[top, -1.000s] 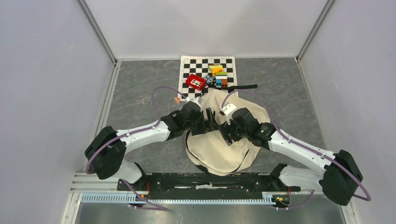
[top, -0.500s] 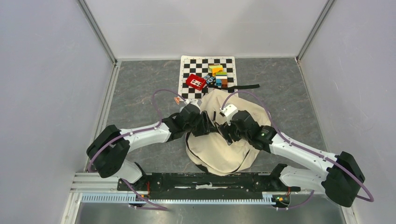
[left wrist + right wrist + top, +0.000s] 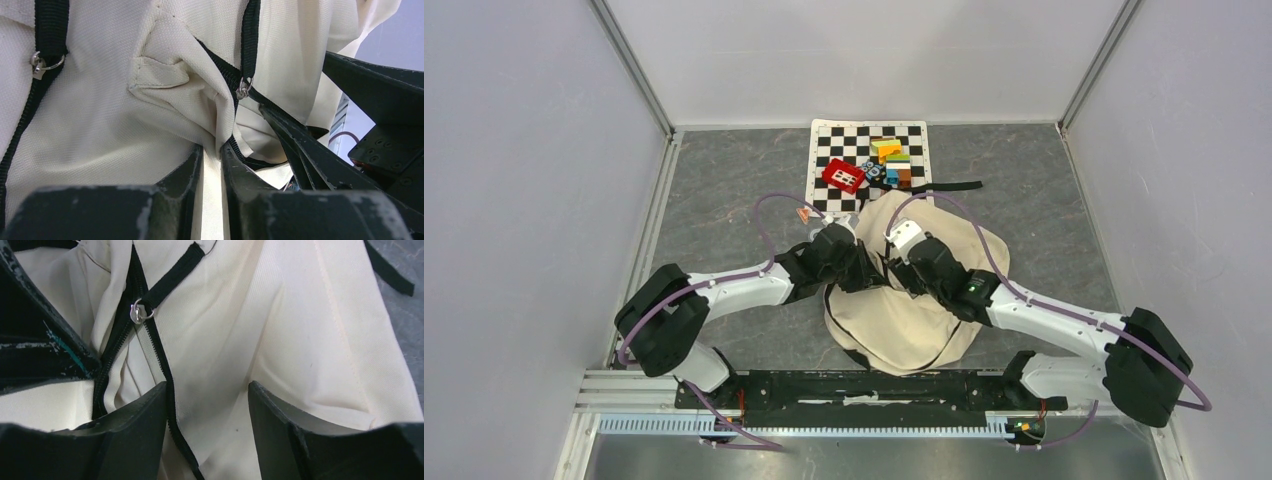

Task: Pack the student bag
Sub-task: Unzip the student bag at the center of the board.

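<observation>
Cream fabric of the student bag [image 3: 894, 320] is pinched in the left claw [image 3: 212, 155]; so thin a fold could slip free. The right claw [image 3: 206, 390], jaws apart, may miss the zipper [image 3: 162, 365].

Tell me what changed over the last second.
The left claw closed, pinching a fold of the student bag beside its zipper. The right claw slid toward it, narrowing a little but open over the fabric. The chessboard and blocks stayed put.
</observation>
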Controlling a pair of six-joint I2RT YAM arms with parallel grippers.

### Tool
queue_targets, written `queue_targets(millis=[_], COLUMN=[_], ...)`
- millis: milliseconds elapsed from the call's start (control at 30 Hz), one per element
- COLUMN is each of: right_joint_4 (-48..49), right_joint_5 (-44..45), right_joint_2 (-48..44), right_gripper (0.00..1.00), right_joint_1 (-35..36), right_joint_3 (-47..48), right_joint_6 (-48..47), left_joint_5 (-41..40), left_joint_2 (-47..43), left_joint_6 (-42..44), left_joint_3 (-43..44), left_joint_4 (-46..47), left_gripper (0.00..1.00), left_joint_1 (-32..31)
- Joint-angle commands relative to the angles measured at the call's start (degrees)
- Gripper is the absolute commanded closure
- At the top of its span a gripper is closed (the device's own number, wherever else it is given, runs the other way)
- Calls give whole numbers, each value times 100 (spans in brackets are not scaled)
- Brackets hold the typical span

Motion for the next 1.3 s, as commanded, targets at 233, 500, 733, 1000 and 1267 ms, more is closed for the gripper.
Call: queue_targets(millis=[233,500,733,1000,1267], right_joint_4=[-309,-914,-1246,-1703,-2531], right_joint_5=[1741,2364,3285,3570,4145], right_joint_2=[155,3,2,-335,-931], right_gripper=[83,98,100,100,100], right_joint_1=[109,108,93,24,21], right_joint_3=[558,1418,1650,2049,2368], right_joint_6=[323,640,717,603,704], left_joint_5=[-297,-493,-618,-351,194], left_joint_2=[21,-238,-421,-326,841], left_joint_6=[124,184,191,876,1567], left_joint_3=[-150,-319,-472,158,2049], left_joint_4=[-180,-433,-585,-757,-848], left_gripper=[98,98,98,98,98], left_joint_1=[-32,-40,-42,-65,-110])
